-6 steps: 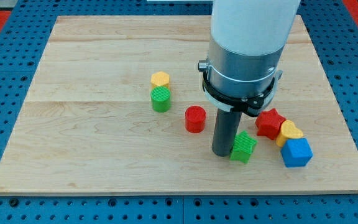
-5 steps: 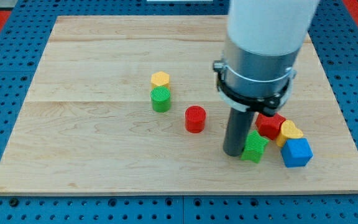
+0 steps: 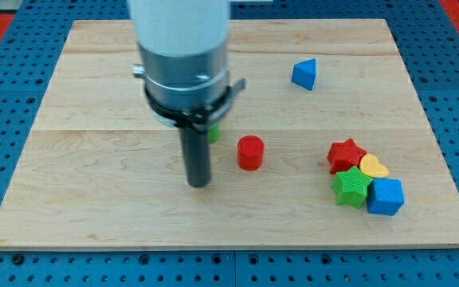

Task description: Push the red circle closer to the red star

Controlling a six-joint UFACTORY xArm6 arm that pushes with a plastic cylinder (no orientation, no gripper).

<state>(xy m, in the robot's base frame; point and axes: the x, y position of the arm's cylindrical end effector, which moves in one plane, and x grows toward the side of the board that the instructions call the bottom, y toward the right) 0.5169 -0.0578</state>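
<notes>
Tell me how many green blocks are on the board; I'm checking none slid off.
2 visible. A green star sits in the cluster at the view's right, below the red star. Another green block peeks out behind the arm, mostly hidden; more could hide there.

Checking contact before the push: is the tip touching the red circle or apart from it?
Apart. My tip sits to the view's left of the red circle, with bare wood visible between them.

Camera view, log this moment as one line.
tip: left of red circle, apart | red star: right, touching yellow heart | push: not yet
</notes>
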